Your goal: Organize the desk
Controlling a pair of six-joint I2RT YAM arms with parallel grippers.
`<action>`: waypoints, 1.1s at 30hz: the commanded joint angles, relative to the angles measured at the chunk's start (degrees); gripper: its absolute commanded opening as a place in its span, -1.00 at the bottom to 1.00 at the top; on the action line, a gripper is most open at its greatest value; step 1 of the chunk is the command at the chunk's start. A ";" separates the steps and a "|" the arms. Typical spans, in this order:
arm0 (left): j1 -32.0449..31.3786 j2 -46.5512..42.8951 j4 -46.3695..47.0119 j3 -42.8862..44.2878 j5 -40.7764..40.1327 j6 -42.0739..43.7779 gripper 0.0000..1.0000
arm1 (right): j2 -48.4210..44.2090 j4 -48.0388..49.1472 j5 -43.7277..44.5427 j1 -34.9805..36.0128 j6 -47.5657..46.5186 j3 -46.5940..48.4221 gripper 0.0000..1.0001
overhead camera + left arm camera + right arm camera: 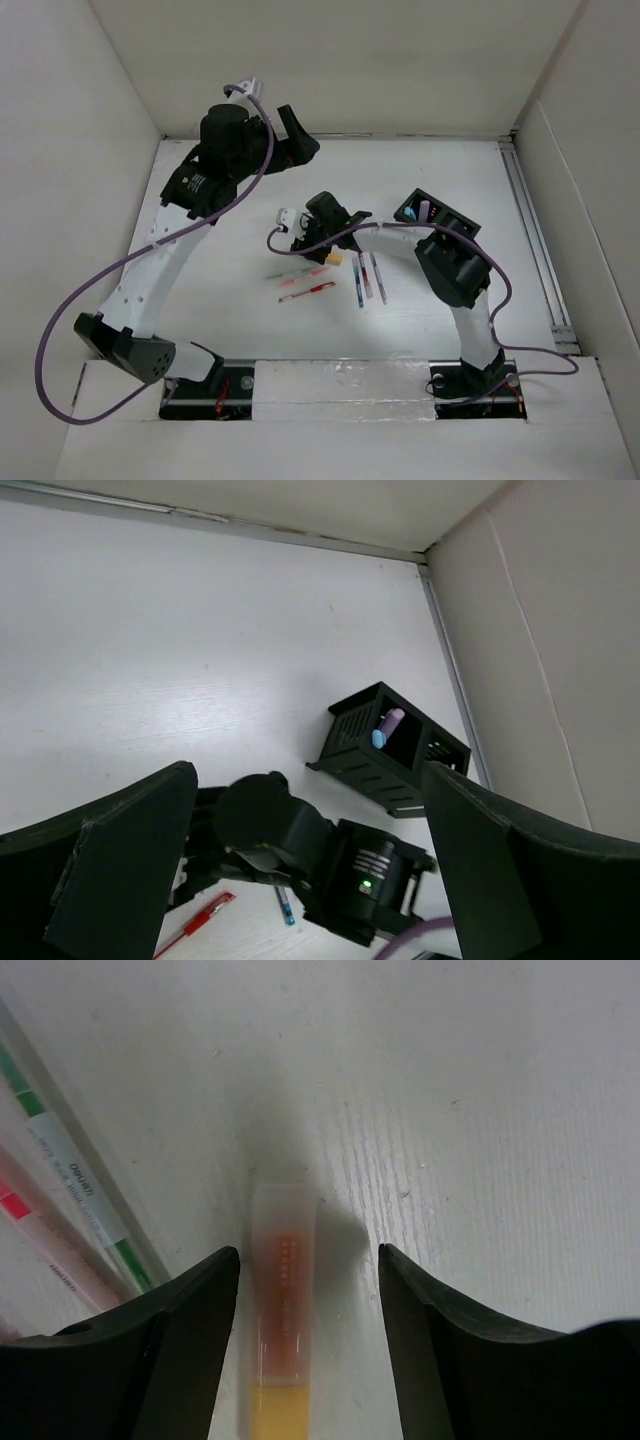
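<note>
The white desk [225, 300] carries a scatter of pens. My right gripper [324, 256] is low over the desk and open. In the right wrist view its jaws [308, 1255] stand either side of an orange-yellow highlighter [283, 1300] with a clear cap, which lies flat nearer the left finger and untouched. The highlighter shows in the top view [334, 261]. My left gripper [297, 135] is raised high at the back, open and empty [308, 775], looking down on the right arm's wrist.
A green pen [285, 273] and a red pen [305, 290] lie left of the highlighter, and a blue pen [358, 285] and another pen [378, 278] lie right of it. A black compartmented box [438, 215] holding a purple-blue item [388, 727] stands at the right. White panels border the desk.
</note>
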 commanded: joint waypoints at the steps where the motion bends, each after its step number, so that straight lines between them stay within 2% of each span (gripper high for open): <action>1: -2.18 -5.39 2.41 4.44 5.26 2.27 0.82 | 1.75 0.15 1.39 0.45 -0.11 3.08 0.25; 5: -2.18 -8.02 3.10 2.62 1.75 3.43 0.87 | 4.12 -0.56 2.19 0.45 0.24 6.15 0.02; 6: -2.18 -8.64 2.93 1.99 1.12 3.43 0.88 | 4.48 -0.64 1.92 -0.07 0.50 6.51 -0.24; 8: -2.18 -10.65 2.31 -0.11 -0.45 3.96 0.89 | 5.10 -0.91 1.75 -0.68 0.68 7.22 -0.49; 10: -2.18 -14.16 1.78 -3.70 -2.99 4.31 0.92 | 4.84 -0.30 2.27 -1.30 1.11 7.31 -0.99; 13: -2.18 -16.89 1.70 -5.47 -4.41 4.49 0.93 | 2.04 1.19 2.54 -2.00 1.38 5.99 -1.00; 14: -2.18 -18.39 1.70 -8.01 -5.20 4.57 0.93 | -2.41 3.72 1.67 -2.79 1.73 4.77 -1.00; 17: -2.18 -19.89 1.70 -10.31 -5.21 4.66 0.94 | -6.13 6.29 1.05 -3.59 1.82 4.15 -1.00; 20: -2.18 -20.51 1.78 -12.07 -4.34 4.22 0.94 | -14.22 8.32 0.51 -5.87 2.08 3.09 -1.00; 25: -2.18 -21.48 2.75 -14.53 -2.66 3.96 0.94 | -26.26 14.63 -4.48 -14.72 6.12 -2.62 -1.00; 28: -2.18 -21.74 3.01 -14.97 -2.92 4.05 0.94 | -27.69 8.89 -5.55 -16.77 5.69 -2.63 -0.99; 32: -2.18 -21.39 3.19 -14.36 -3.80 4.48 0.95 | -23.74 2.98 -3.10 -14.15 2.62 -2.63 -0.74; 33: -2.18 -21.13 3.02 -14.01 -3.72 4.57 0.95 | -21.55 2.35 -1.09 -13.53 1.83 -2.54 -0.48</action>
